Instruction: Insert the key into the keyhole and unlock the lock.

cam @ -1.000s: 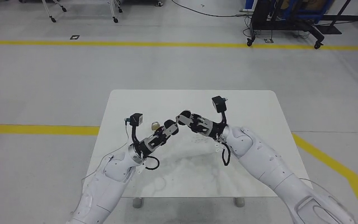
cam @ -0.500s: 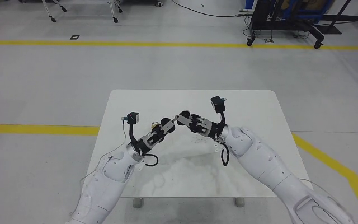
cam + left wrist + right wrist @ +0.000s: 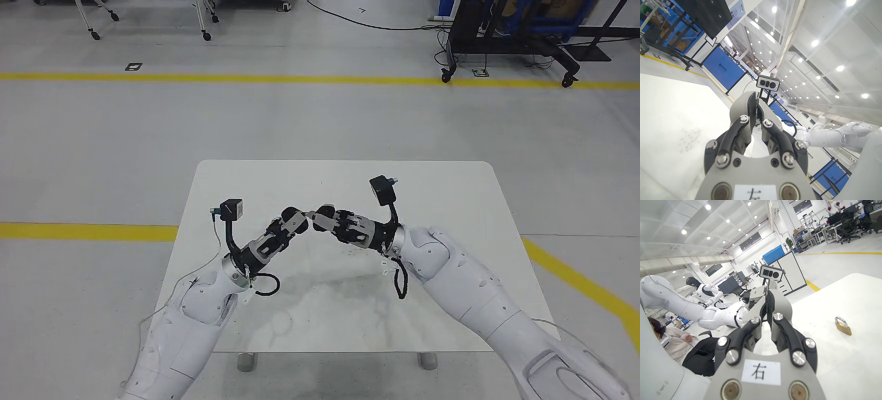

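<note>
Small brass padlock (image 3: 843, 326) with a silver shackle, resting on the white rectangular table (image 3: 857, 298) with its shackle end raised. It lies alone on bare tabletop, well apart from both claws.

Right gripper (image 3: 767, 291), grey fingers on black links: the fingers are pressed together along their ribbed black pads, with no gap at the tips. Whether a key sits between them cannot be told.

Left gripper (image 3: 755, 95), of the same build: the fingers are likewise closed pad to pad, with only a thin dark seam between them. Nothing held can be made out.

In the top view the two arms enter from the lower left and lower right of the frame and converge just left of centre. The two claws stand tip to tip there, very near each other, above the rear half of the table. Whether the tips touch cannot be told.

Surroundings: pale grey floor crossed by a yellow line (image 3: 100, 231) at mid-height of the frame, and a black wheeled rack (image 3: 510, 40) at upper right.
</note>
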You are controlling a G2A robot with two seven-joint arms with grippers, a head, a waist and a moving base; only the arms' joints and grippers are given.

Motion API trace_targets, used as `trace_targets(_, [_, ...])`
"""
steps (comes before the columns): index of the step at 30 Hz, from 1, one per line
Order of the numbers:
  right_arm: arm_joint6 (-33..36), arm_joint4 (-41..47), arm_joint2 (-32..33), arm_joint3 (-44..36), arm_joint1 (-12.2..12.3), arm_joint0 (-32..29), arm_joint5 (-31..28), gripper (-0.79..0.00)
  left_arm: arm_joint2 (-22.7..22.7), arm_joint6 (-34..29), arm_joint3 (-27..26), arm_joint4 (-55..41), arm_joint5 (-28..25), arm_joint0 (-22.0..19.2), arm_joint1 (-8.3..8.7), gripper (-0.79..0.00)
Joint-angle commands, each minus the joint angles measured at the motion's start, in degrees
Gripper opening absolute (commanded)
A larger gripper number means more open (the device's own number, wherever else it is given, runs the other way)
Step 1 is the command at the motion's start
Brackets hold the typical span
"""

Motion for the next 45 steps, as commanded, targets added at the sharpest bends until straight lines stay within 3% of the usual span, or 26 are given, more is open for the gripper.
trace_targets(1, [0.4,0.3,0.1,0.0,0.0,-0.1,0.0,-0.785,0.0,0.1,0.0,0.0,0.1,0.0,0.01,-0.785])
trace_targets(10, [2.3,1.1,0.6,0.0,-0.1,-0.3,0.0,-0.785,0.4,0.8,-0.2,-0.8,-0.1,0.3,-0.09,-0.785])
trace_targets(13, [2.7,1.4,0.7,-0.1,-0.1,-0.4,0.0,-0.440,0.4,0.2,0.5,-1.8,-0.2,0.0,-0.05,-0.785])
trace_targets(15, [3.0,1.5,0.8,-0.2,-0.2,-0.4,0.0,-0.376,0.4,0.0,0.8,-2.1,-0.4,-0.1,-0.04,-0.785])
trace_targets(21, [3.7,2.0,1.1,-0.2,-0.3,-0.6,0.0,-0.323,0.1,0.1,1.3,-2.8,-0.8,0.0,0.00,-0.785])
trace_targets(22, [3.8,2.2,1.1,-0.2,-0.3,-0.7,0.0,-0.228,0.1,0.1,1.4,-2.8,-0.9,0.0,0.00,-0.785])
trace_targets(23, [3.8,2.4,1.2,-0.2,-0.3,-0.7,0.0,-0.022,0.1,0.1,1.5,-2.9,-1.0,0.0,0.01,-0.785])
trace_targets(24, [3.7,2.7,1.4,-0.4,-0.3,-0.8,0.0,0.000,0.0,0.2,1.6,-2.8,-1.0,0.0,0.02,-0.785])
trace_targets(34, [3.6,2.9,1.6,-0.5,-0.3,-0.8,0.0,0.000,-1.5,1.1,0.2,2.2,-0.6,0.4,0.33,-0.785])
trace_targets(38, [3.8,0.9,2.1,-2.4,-0.2,-1.8,2.8,0.000,-0.9,1.0,-0.8,3.1,-0.7,1.0,0.32,-0.785])
trace_targets(39, [3.8,0.5,2.3,-2.7,-0.2,-2.0,3.2,-0.049,-0.8,0.8,-0.9,3.0,-0.7,1.0,0.33,-0.785])
trace_targets(42, [4.1,-0.2,2.7,-3.3,-0.2,-2.5,4.1,-0.339,-0.8,0.6,-1.0,3.2,-0.7,1.0,0.37,-0.785])
trace_targets(43, [4.2,-0.3,2.9,-3.5,-0.2,-2.6,4.3,-0.394,-0.7,0.5,-1.0,3.2,-0.7,1.0,0.38,-0.785])
trace_targets(45, [4.4,-0.4,3.2,-3.8,-0.2,-2.9,4.5,-0.434,-0.8,0.5,-1.0,3.3,-0.7,1.0,0.41,-0.785])
